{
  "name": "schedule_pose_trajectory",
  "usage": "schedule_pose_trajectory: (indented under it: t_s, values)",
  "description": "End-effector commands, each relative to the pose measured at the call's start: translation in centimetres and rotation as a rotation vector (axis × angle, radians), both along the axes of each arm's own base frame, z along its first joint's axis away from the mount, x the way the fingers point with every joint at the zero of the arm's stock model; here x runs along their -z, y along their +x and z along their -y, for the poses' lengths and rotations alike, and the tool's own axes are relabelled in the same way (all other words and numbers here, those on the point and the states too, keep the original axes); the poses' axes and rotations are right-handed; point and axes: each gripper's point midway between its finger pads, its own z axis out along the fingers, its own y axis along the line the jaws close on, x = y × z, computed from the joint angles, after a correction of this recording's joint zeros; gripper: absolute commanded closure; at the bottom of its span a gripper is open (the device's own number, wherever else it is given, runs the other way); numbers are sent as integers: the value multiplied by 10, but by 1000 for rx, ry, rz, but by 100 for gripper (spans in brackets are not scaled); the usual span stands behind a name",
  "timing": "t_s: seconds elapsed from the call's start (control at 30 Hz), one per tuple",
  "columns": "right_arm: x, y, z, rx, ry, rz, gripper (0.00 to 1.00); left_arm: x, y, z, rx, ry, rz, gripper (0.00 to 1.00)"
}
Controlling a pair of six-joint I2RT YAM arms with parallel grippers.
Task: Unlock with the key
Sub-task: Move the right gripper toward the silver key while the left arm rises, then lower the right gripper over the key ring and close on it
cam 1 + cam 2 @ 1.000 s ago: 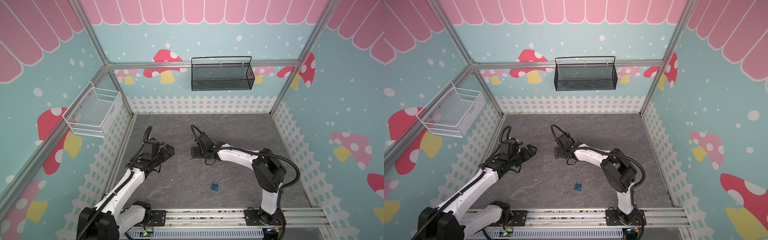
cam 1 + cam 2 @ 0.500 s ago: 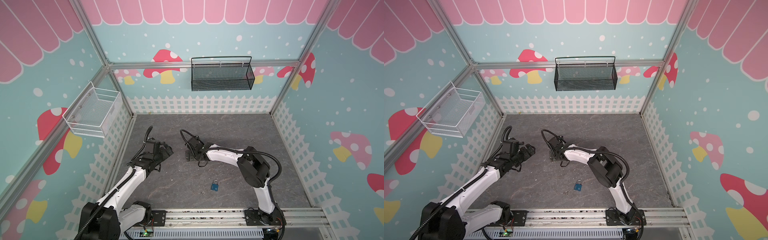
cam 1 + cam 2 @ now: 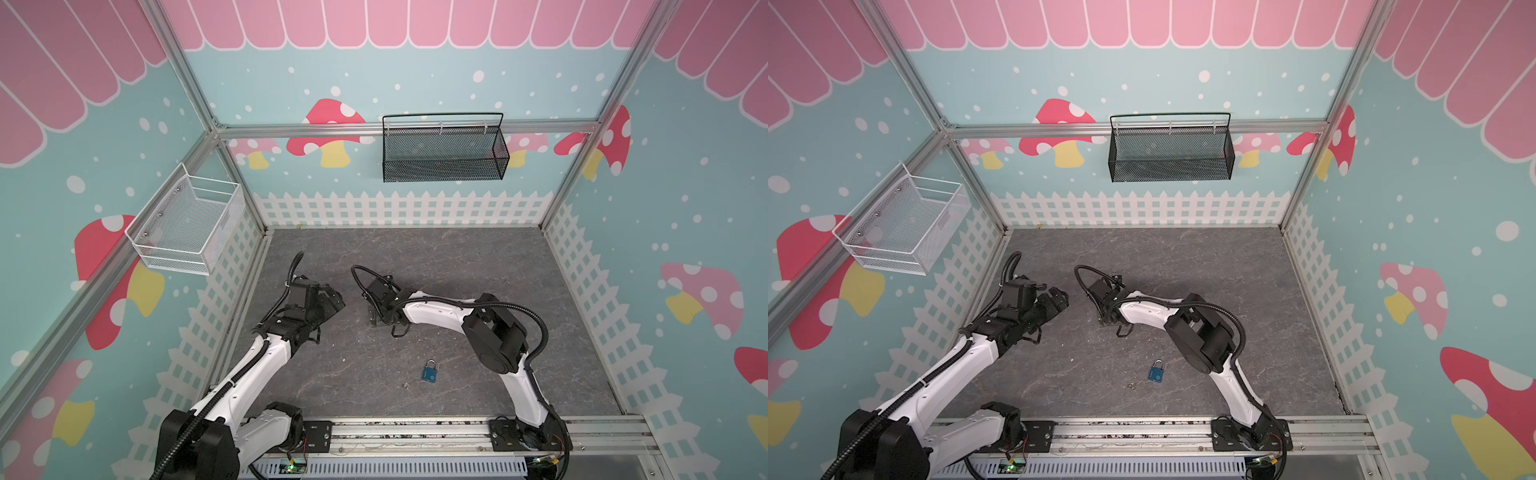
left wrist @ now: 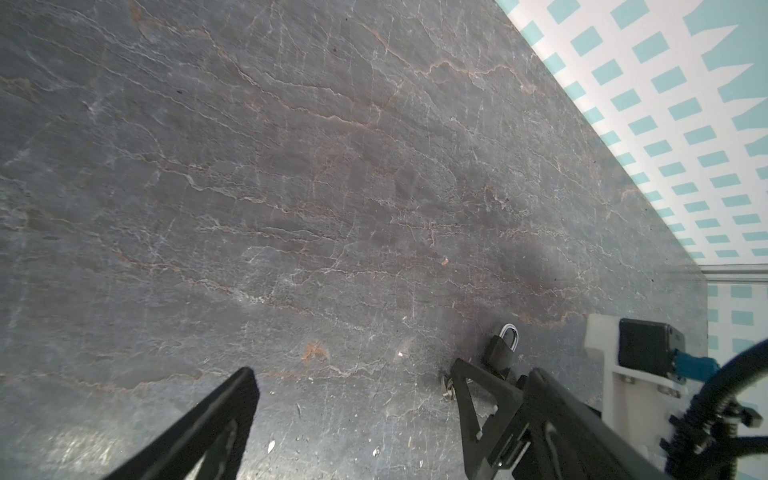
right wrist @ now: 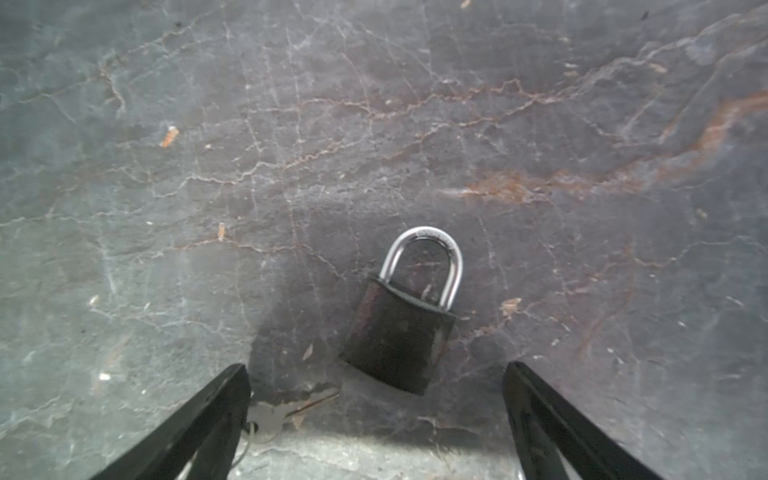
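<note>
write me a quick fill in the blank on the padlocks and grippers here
The padlock lying by the right gripper is ____.
The other padlock, nearer the front rail, is ____.
The left gripper and the right gripper both have jaws standing ____.
Missing words: black; blue; open.

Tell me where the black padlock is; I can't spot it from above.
In the right wrist view the black padlock lies flat on the floor at the tips of the right gripper's open jaws, a silver key beside it.
</note>
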Motion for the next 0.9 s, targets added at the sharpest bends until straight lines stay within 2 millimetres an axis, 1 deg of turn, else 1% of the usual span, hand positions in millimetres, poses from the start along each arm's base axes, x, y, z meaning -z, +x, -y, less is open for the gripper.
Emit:
schedule_pose_trajectory:
  t_s: [0.0, 0.2, 0.37, 0.53, 0.73, 0.87]
  values:
    - [13, -5, 5, 26, -56, -20, 2, -1, -5, -4, -10, 22, -9, 0]
    - [14, -14, 12, 9, -106, -30, 2, -3, -7, -3, 0, 18, -8, 0]
    - [21, -31, 22, -24, -124, -79, 2, -6, -9, 4, 26, -9, -23, 0]
    - [24, -47, 31, -98, -139, -120, 2, -7, -14, 12, 52, -51, -50, 0]
    - [28, -68, 47, -161, -144, -171, 2, -8, -22, 19, 71, -60, -65, 0]
    - [29, -76, 60, -171, -147, -202, 2, -7, -24, 28, 85, -75, -78, 0]
